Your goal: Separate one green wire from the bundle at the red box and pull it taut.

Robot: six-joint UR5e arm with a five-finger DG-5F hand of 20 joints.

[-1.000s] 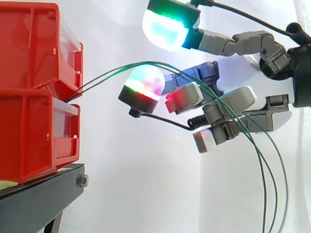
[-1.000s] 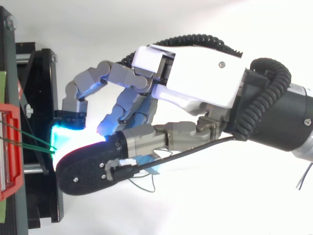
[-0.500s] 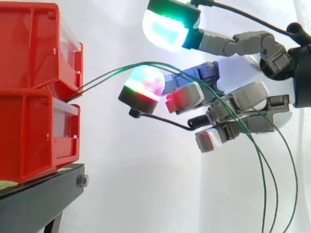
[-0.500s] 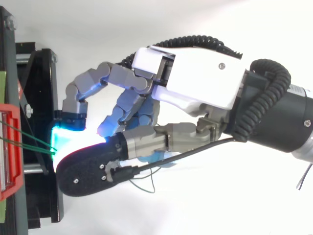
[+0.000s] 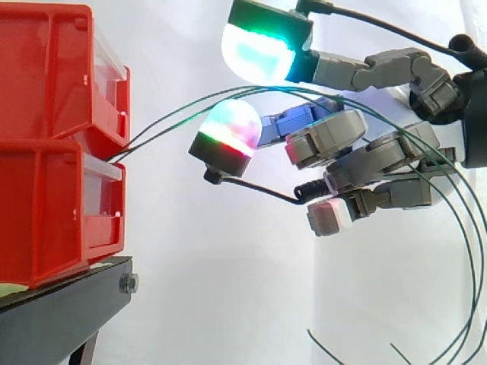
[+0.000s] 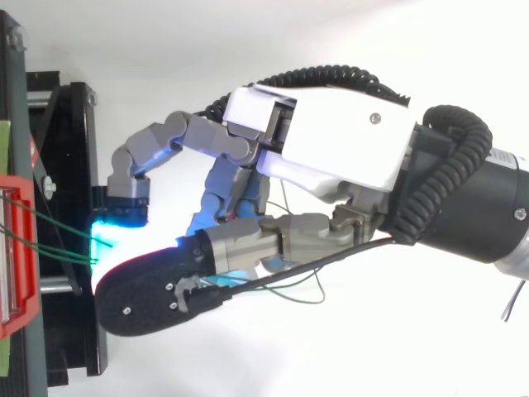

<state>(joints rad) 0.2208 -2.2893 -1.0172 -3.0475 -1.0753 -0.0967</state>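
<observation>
Several thin green wires (image 5: 176,112) come out between the two stacked red bins (image 5: 46,91) and arch up to the right into my hand (image 5: 342,137). The fingers are curled round the wires, which run across them and loop down at the right edge. Loose wire ends (image 5: 319,344) hang at the bottom right. One glowing fingertip (image 5: 259,46) stands above the wires and another (image 5: 228,133) below them. From above, the wires (image 6: 58,230) leave the red box (image 6: 16,248) and pass under the hand (image 6: 331,141); a green loop (image 6: 293,289) shows below it.
The red bins rest on a black stand (image 5: 61,312), whose frame (image 6: 70,165) lies just left of the fingertips. A white curtain hangs behind. Open space lies below the hand and right of the stand.
The fingers have curled in tighter round the wires. The wires arch higher and further right, and their hanging ends have risen into view at the bottom right.
</observation>
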